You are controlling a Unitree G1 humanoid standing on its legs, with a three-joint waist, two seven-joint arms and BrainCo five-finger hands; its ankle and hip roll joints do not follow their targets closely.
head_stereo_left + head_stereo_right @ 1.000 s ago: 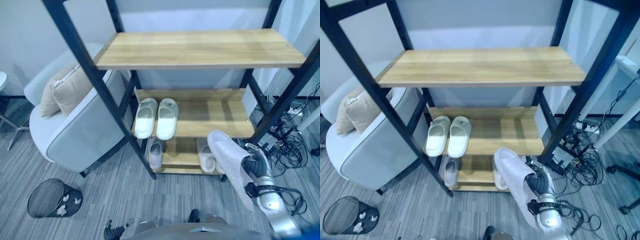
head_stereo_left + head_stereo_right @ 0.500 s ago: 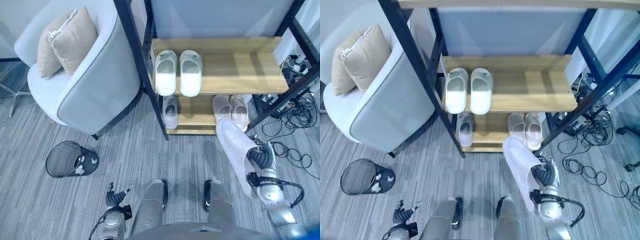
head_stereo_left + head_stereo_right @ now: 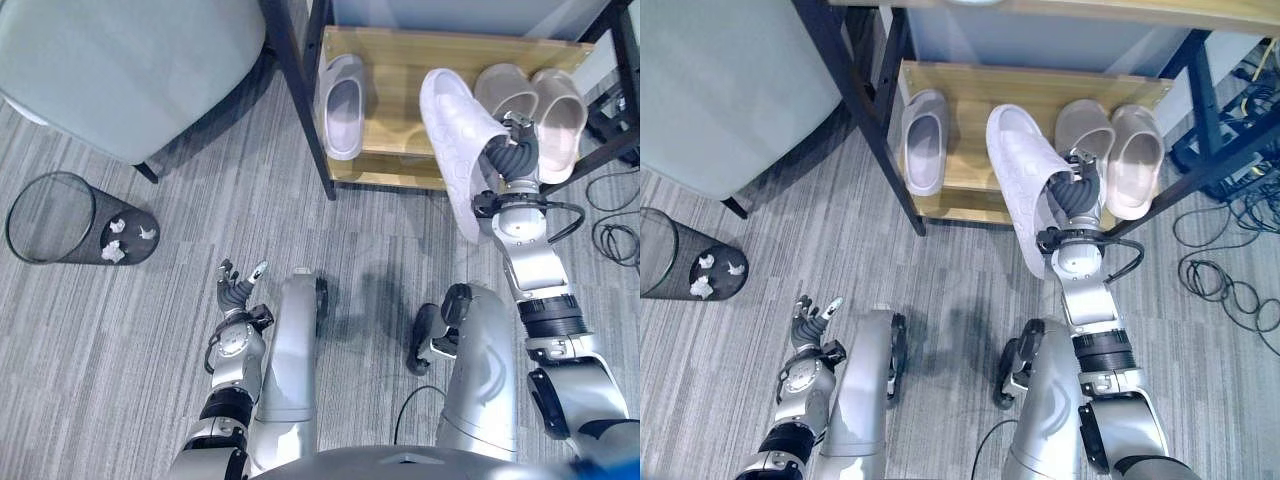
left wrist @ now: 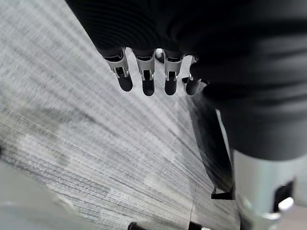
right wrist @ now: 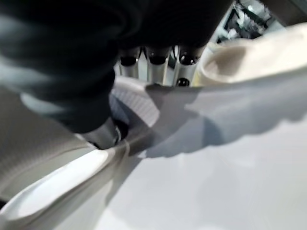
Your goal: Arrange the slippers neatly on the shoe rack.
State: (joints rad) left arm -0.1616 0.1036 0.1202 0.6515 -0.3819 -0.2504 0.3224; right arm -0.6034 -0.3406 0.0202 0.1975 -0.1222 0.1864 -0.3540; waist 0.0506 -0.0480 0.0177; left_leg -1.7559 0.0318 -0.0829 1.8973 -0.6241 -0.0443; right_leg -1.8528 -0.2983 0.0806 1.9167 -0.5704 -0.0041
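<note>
Right hand [image 3: 515, 160] grips a white slipper [image 3: 455, 140] over the bottom shelf [image 3: 400, 95]; placement beside the lone slipper [image 3: 340, 95] at 9 o'clock looks next. Left hand [image 3: 238, 290] open, idle.

Grey armchair [image 3: 130, 70] and shoe rack [image 3: 440, 45] cut off at top.

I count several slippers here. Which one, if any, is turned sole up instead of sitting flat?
None; the slipper in the right hand is just tilted. The three on the bottom shelf lie flat.
</note>
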